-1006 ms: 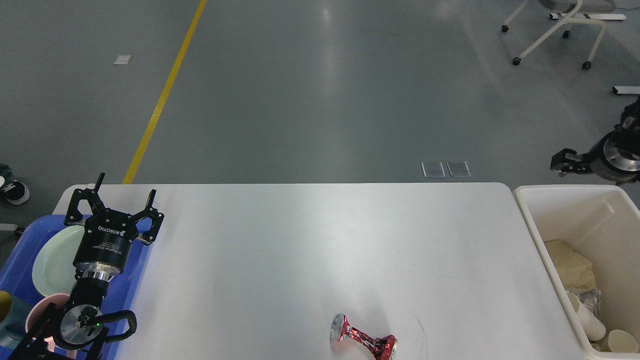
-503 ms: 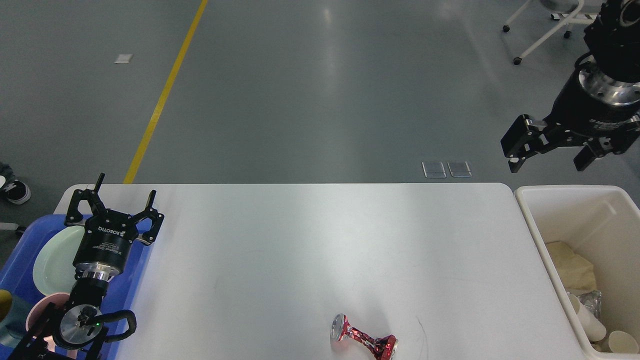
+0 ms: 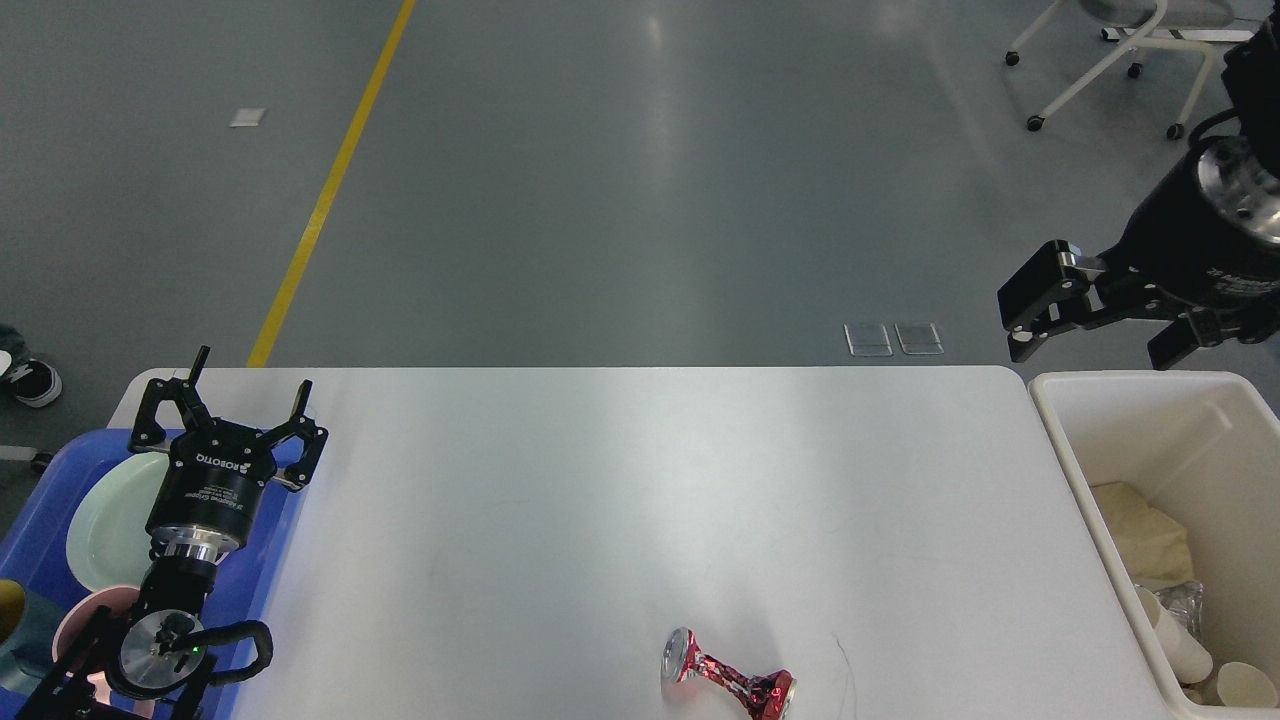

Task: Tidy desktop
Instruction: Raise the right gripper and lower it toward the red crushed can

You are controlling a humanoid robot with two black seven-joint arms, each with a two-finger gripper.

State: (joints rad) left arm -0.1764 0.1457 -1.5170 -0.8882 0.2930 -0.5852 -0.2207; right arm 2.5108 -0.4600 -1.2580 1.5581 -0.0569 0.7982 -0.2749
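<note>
The white desktop (image 3: 620, 470) fills the middle of the head view. A crushed red can (image 3: 727, 683) lies on its side near the front edge. My left gripper (image 3: 251, 372) is open and empty, held over the far right corner of the blue tray (image 3: 40, 500) at the desktop's left end. My right gripper (image 3: 1092, 347) is open and empty, hanging in the air just beyond the far left corner of the cream-white bin (image 3: 1062, 425), far from the can.
The blue tray holds a pale green plate (image 3: 105, 520) and a pink cup (image 3: 72, 625). The bin at the right holds crumpled paper (image 3: 1140, 530), foil and paper cups (image 3: 1180, 645). A wheeled chair (image 3: 1110, 60) stands on the floor behind.
My right gripper swung up and left from the right edge into full view, then moved slightly toward the bin's far corner. The left arm and the can have not moved.
</note>
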